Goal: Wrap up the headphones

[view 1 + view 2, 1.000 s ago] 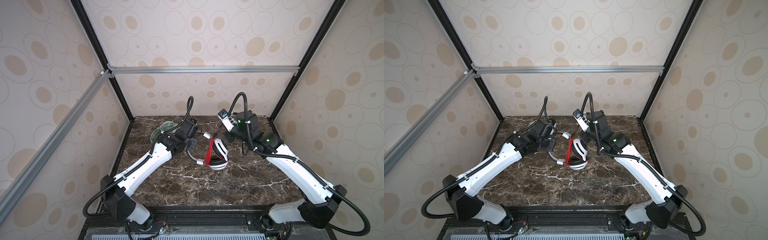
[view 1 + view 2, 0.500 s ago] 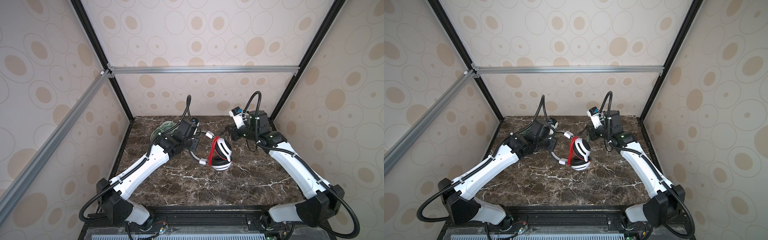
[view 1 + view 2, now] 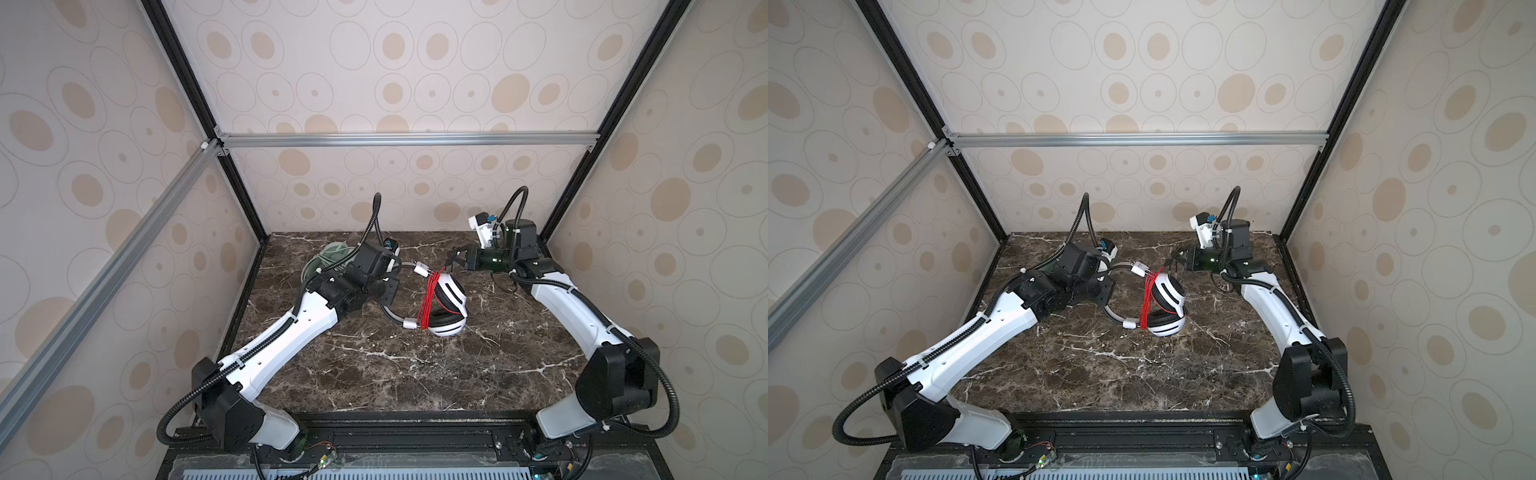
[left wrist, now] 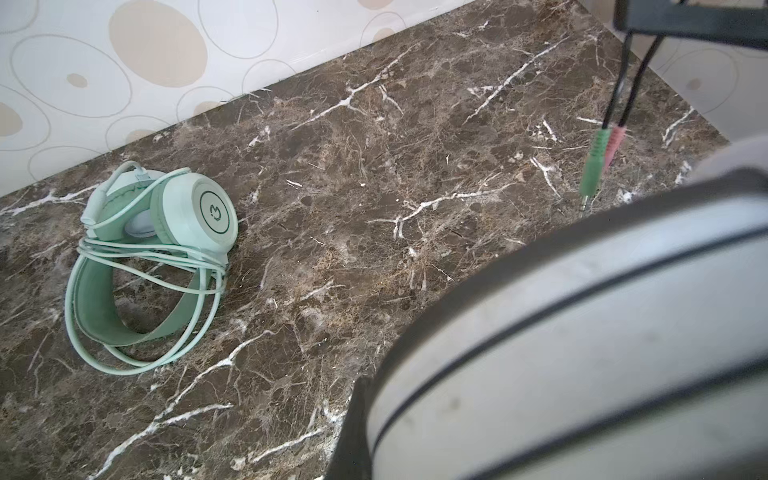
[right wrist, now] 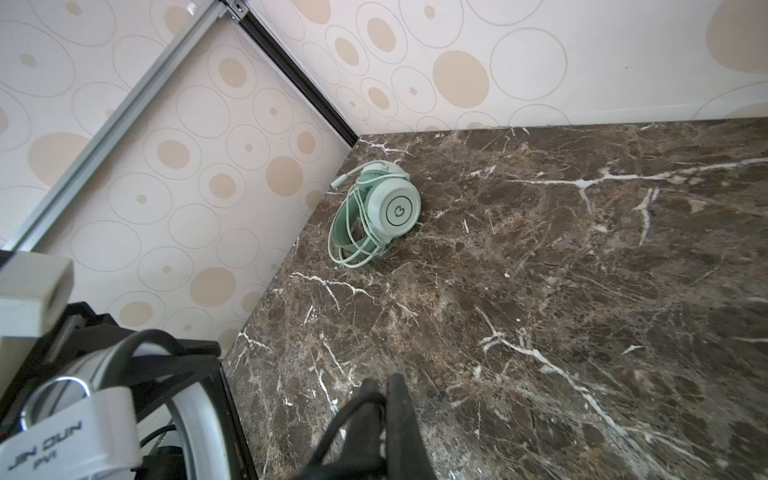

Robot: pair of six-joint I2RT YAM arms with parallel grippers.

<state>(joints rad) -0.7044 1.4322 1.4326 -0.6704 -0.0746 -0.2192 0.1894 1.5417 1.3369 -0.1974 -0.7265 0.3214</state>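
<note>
The white-and-black headphones [image 3: 448, 309] [image 3: 1165, 305] are held up in the air above mid-table, with the red cable [image 3: 429, 300] [image 3: 1148, 301] wound in several turns next to the ear cups. My left gripper [image 3: 390, 287] [image 3: 1103, 289] is shut on their grey headband [image 4: 582, 332]. My right gripper [image 3: 454, 260] [image 3: 1174, 261] [image 5: 384, 411] is shut on the cable's thin black end. From it hang green and pink plugs [image 4: 598, 160]. The mint green headphones [image 3: 328, 259] [image 4: 166, 232] [image 5: 380, 212] lie wrapped in their own cable at the back left.
The dark marble table [image 3: 415, 374] is boxed in by patterned walls and a black frame post [image 3: 245, 199] at each back corner. The mint pair sits close to the left wall.
My right arm has drawn in and its wrist has swung to the right, fingertips staying by the upper ear cup. The white-and-black headphones have shifted slightly right in the left grip.
</note>
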